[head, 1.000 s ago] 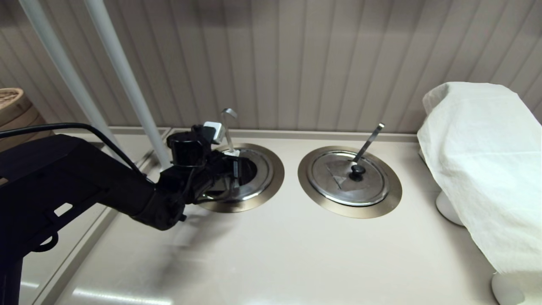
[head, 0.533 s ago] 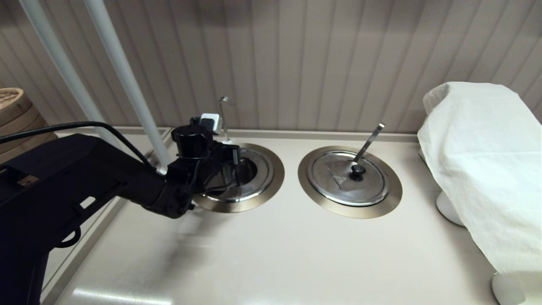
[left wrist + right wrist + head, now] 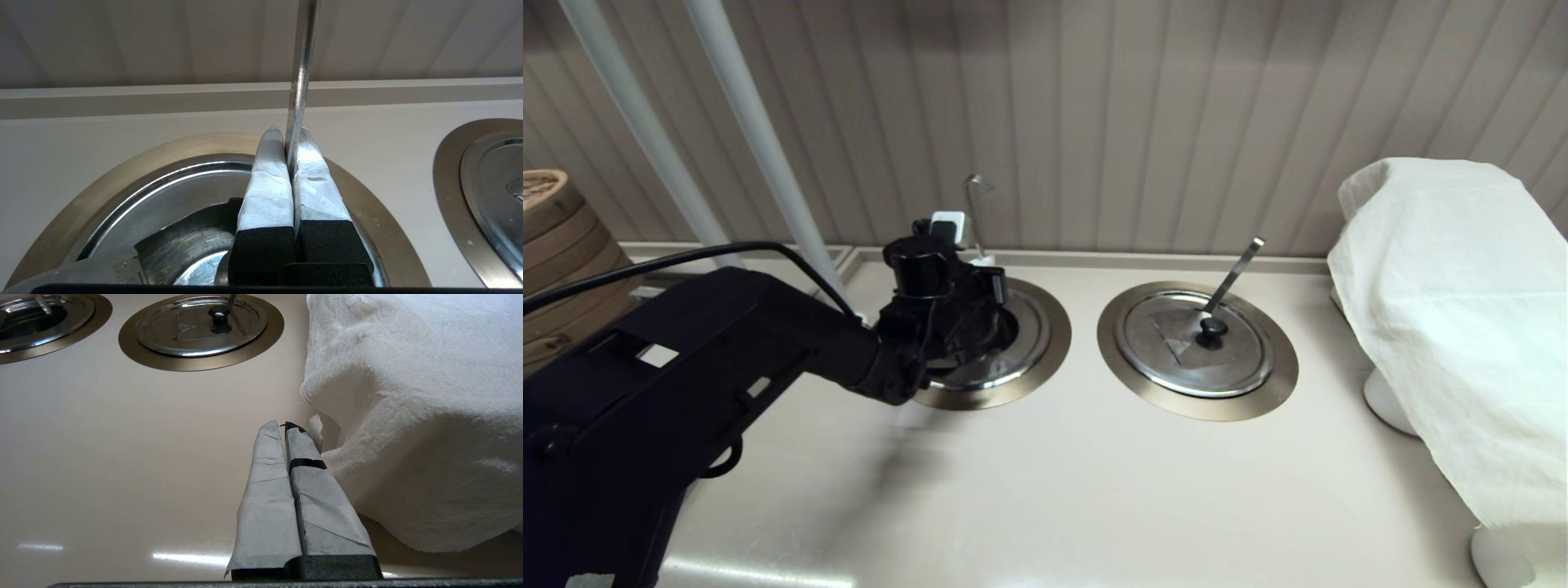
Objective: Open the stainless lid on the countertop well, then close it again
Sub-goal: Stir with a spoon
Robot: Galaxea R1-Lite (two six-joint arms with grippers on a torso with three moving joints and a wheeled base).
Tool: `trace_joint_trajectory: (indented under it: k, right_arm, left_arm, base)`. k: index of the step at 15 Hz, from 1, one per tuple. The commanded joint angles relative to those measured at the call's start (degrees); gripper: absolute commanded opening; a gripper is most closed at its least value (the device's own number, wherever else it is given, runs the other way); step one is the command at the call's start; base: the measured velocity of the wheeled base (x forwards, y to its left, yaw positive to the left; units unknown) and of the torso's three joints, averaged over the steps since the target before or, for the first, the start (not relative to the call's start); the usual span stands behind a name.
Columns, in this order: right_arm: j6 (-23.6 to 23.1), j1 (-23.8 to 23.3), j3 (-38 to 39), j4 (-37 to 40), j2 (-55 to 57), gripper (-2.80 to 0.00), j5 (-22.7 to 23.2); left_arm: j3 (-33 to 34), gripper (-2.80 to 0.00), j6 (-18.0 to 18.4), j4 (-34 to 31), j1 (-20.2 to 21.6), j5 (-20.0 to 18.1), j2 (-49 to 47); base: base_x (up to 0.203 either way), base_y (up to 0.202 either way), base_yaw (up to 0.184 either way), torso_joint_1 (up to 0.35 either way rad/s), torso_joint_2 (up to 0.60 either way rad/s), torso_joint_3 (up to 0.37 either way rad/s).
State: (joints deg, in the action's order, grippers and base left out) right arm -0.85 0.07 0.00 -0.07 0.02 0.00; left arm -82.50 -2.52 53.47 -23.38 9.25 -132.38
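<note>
1. My left arm (image 3: 727, 359) reaches in from the near left, stretched forward across the countertop (image 3: 1094, 490), wrist bent so it sits over the left-hand well.
2. The countertop well (image 3: 1045, 359) shows its bronze-grey flange ring; the stainless lid (image 3: 1021, 343) lies within it, though from the head camera the wrist hides most of it, so I can't say whether it sits flat.
3. To the right, well apart, the twin lid (image 3: 1176, 351) rests closed in its own ring, black knob up, straight handle poking out.
4. The left gripper (image 3: 291, 139) is at the far rim of the well, its taped fingers (image 3: 269, 175) pressed together, clamped on the ladle handle (image 3: 300, 81), which stands nearly upright between the tips; its hooked tip shows in the head view.
5. My right gripper (image 3: 286, 428) hangs low over bare counter just beside the white cloth (image 3: 408, 396), fingers closed together, holding nothing.
</note>
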Motion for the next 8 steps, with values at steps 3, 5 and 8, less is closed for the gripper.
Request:
trace_joint_trajectory:
  k: [3, 5, 8]
  right_arm:
    - [-0.03, 0.01, 0.0, -0.01, -0.02, -2.8, 0.0]
    - [-0.03, 0.01, 0.0, -0.01, 0.06, -2.8, 0.0]
    - [-0.03, 0.01, 0.0, -0.01, 0.06, -2.8, 0.0]
  left_arm:
    - [-1.42, -2.8, -3.23, 0.15, -3.0, 0.13, -1.1]
    - [0.69, -2.8, -3.28, 0.1, -3.06, 0.23, 0.4]
    - [7.34, -2.8, -3.27, 0.06, -2.65, -0.04, 4.09]
  base:
    - [0.0, 0.0, 0.0, 0.0, 0.0, 0.0]
    - [0.0, 0.0, 0.0, 0.0, 0.0, 0.0]
    - [0.0, 0.0, 0.0, 0.0, 0.0, 0.0]
